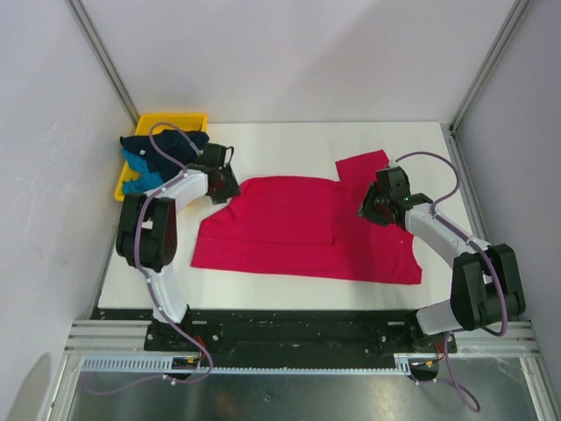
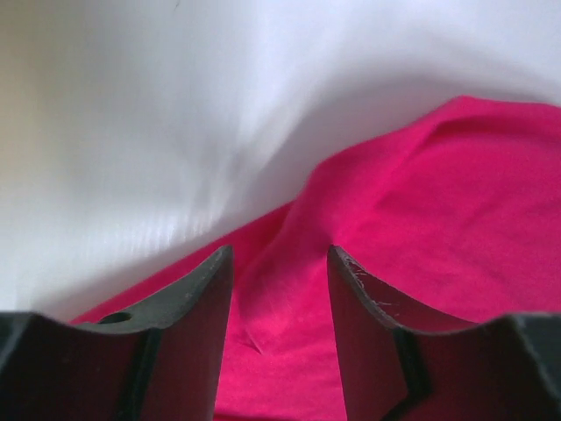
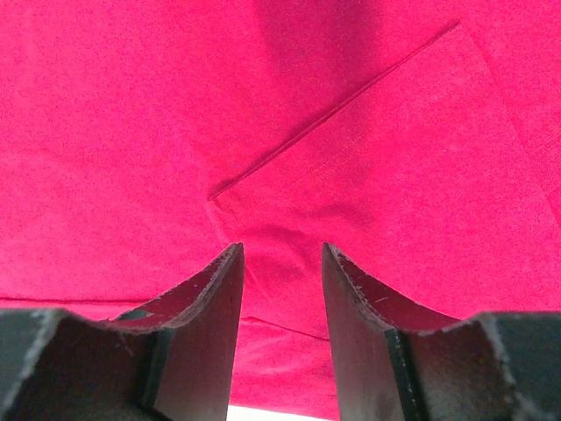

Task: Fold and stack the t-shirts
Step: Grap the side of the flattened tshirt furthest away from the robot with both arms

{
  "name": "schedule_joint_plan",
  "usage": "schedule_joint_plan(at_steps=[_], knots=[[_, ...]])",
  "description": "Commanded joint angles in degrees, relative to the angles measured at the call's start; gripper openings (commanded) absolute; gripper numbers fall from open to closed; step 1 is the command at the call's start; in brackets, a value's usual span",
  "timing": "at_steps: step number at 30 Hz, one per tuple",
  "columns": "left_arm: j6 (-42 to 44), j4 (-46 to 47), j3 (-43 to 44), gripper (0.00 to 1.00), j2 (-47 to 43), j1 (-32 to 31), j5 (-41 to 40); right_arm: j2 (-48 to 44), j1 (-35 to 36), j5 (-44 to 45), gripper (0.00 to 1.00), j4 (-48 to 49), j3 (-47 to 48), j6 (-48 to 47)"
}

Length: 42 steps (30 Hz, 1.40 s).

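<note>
Where the two arms are bolted, near edge: both arm bases (image 1: 171, 329) stand at the front rim of the flat white table (image 1: 307, 145), left and right of centre
Main garment: the plain crimson-pink cloth t-shirt (image 1: 289, 232) lies spread across the middle of the table, its long near hem running side to side; a second layer edge shows across its left half, and one sleeve sticks out toward the far right
Right gripper: the right gripper (image 1: 372, 206) hangs low over the shirt's right part, just near of that sleeve; in the right wrist view its two dark fingers (image 3: 210, 307) stand apart (image 3: 280, 250) with nothing between them, pointing at a stitched fabric edge that runs diagonally across the pink cloth (image 3: 280, 114)
Left gripper: the left gripper (image 1: 223, 184) sits at the shirt's far left corner; in the left wrist view its fingers (image 2: 202, 307) are spread (image 2: 280, 254), nothing clamped, over a raised fold of pink fabric (image 2: 438, 219) with bare table (image 2: 175, 132) beyond
Far left corner: the yellow plastic tray (image 1: 171, 118) rests at the table's back left
Other garments: the crumpled dark navy t-shirt (image 1: 145, 145) lies bunched over the tray, and the teal-blue t-shirt (image 1: 145, 175) pokes out on its near side, within the tray's rim
</note>
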Motion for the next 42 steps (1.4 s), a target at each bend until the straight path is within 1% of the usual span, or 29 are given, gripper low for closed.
schedule_joint_plan(at_steps=[1,6,12,20,22,25,29,31,32,35,37,38,40,42], knots=[[-4.7,-0.4,3.1,0.5,3.1,2.4,2.0,-2.1,0.3,0.8,0.45,-0.3,2.1,-0.3],[-5.8,-0.3,4.3,0.46,5.2,2.8,2.6,-2.4,1.1,1.8,0.45,-1.4,2.1,-0.4],[-5.1,0.0,4.5,0.34,6.5,2.0,5.3,-2.0,1.8,2.2,0.45,-1.5,2.1,0.0],[-2.3,1.7,2.0,0.09,2.9,-0.7,8.6,-1.6,2.4,2.6,0.44,-1.5,2.1,0.4],[-1.2,2.1,0.5,0.05,1.3,-1.7,8.9,-1.6,2.4,2.5,0.44,-1.4,2.1,0.5],[1.4,2.5,-2.2,0.03,-1.1,-3.8,9.0,-1.6,2.5,2.6,0.44,-1.4,2.1,0.5],[6.1,2.6,-6.3,0.03,-3.4,-6.4,8.8,-1.8,2.5,2.8,0.44,-1.4,2.1,0.3],[7.9,2.5,-7.8,0.06,-4.3,-7.6,8.8,-1.8,2.5,2.8,0.44,-1.4,2.1,0.3],[8.9,2.5,-8.2,0.09,-4.6,-8.3,8.8,-1.8,2.5,2.8,0.44,-1.4,2.1,0.3],[10.6,1.9,-8.4,0.25,-5.2,-10.0,9.1,-1.7,2.5,2.8,0.44,-1.3,2.1,0.3],[11.2,1.6,-8.8,0.41,-5.6,-10.4,9.9,-1.7,2.5,2.7,0.44,-1.3,2.1,0.4],[11.5,1.5,-9.0,0.47,-6.0,-10.5,10.3,-1.7,2.5,2.7,0.44,-1.2,2.0,0.4],[11.9,1.3,-9.2,0.55,-6.8,-10.5,10.7,-1.6,2.5,2.8,0.44,-1.2,2.1,0.4],[11.4,1.2,-9.2,0.58,-7.9,-10.5,10.3,-1.6,2.5,2.7,0.44,-1.0,2.0,0.4]])
